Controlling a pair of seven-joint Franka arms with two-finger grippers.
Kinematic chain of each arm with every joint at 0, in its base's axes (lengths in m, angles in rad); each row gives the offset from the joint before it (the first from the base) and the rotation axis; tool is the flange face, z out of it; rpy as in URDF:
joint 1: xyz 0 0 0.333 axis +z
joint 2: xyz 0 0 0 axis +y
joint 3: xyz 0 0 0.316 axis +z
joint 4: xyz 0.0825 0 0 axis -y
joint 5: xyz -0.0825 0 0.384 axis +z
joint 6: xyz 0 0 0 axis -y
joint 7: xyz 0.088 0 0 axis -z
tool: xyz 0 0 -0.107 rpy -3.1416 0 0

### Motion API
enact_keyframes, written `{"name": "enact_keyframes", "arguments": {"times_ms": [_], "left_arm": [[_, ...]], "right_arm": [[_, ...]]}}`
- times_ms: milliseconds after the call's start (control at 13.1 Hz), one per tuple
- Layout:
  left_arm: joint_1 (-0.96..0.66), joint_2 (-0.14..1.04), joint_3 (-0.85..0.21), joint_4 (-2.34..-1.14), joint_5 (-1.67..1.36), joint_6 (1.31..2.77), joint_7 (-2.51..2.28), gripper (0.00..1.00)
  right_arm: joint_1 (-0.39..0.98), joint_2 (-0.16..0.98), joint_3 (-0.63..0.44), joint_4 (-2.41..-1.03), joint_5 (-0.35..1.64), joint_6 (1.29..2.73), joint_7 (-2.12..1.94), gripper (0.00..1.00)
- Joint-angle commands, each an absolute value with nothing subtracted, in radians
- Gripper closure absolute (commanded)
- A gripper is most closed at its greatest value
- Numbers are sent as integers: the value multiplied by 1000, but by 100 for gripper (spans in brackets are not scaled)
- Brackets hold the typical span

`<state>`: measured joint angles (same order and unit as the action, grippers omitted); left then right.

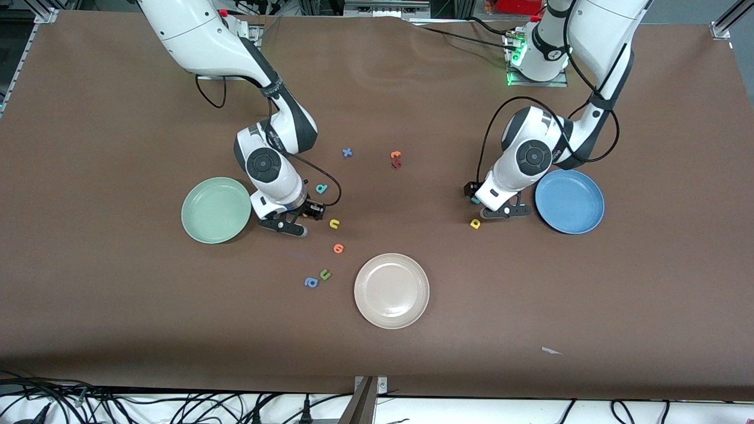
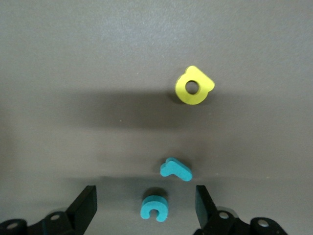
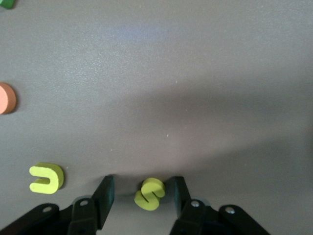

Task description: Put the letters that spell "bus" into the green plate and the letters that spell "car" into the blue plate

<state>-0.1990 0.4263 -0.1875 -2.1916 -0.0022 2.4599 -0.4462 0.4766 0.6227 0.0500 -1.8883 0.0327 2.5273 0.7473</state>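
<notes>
Cream plate (image 1: 392, 290) near olive "u" (image 1: 324, 274), blue "a" (image 1: 311, 282).

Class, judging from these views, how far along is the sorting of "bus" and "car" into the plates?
Done: nothing; the green plate and blue plate hold no letters. In hand: the right hand brackets the yellow "s"; the left hand, open, brackets the teal "c". Left: all six letters.

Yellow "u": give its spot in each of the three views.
Front view: the yellow "u" lies on the table beside the right gripper, toward the left arm's end.
Right wrist view: the same letter lies beside the fingers.
Left wrist view: not in it.
Shared landmark: the orange letter.
</notes>
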Motion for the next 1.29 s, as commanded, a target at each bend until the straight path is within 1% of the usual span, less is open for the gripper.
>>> {"name": "enact_keyframes", "arguments": {"times_ms": [0, 152, 228, 305, 381, 533, 685, 761, 914, 990, 1066, 1142, 1218], "left_arm": [[-198, 419, -184, -2242, 20, 2543, -407, 13], [-198, 419, -186, -2256, 18, 2576, -407, 13], [-198, 417, -187, -2256, 18, 2576, -408, 14], [-198, 417, -195, -2260, 18, 2574, -408, 17], [-198, 417, -198, -2260, 18, 2573, -408, 19], [-198, 411, -198, -2270, 18, 2568, -408, 21], [-198, 408, -199, -2272, 18, 2566, -413, 31], [-198, 408, -199, -2272, 18, 2565, -413, 32], [-198, 408, -207, -2272, 18, 2559, -417, 38], [-198, 408, -212, -2272, 18, 2559, -422, 43], [-198, 408, -212, -2272, 18, 2556, -422, 51], [-198, 408, -212, -2272, 17, 2554, -423, 64], [-198, 408, -212, -2270, 17, 2554, -423, 70]], "right_arm": [[491, 606, 37, -1922, 26, 2546, 762, 49], [491, 606, 37, -1922, 26, 2546, 762, 69], [491, 606, 37, -1922, 26, 2546, 761, 75], [491, 606, 37, -1922, 25, 2546, 759, 76], [491, 601, 35, -1921, 25, 2543, 756, 81], [489, 580, 28, -1921, 25, 2533, 743, 81], [489, 542, 5, -1917, 25, 2475, 692, 81], [488, 526, -6, -1913, 25, 2439, 660, 80], [486, 490, -60, -1913, 25, 2375, 554, 80], [486, 473, -90, -1914, 25, 2324, 487, 80], [486, 457, -119, -1914, 25, 2274, 409, 80], [483, 440, -158, -1924, 25, 2248, 326, 80], [483, 428, -187, -1948, 26, 2240, 254, 80]]}}
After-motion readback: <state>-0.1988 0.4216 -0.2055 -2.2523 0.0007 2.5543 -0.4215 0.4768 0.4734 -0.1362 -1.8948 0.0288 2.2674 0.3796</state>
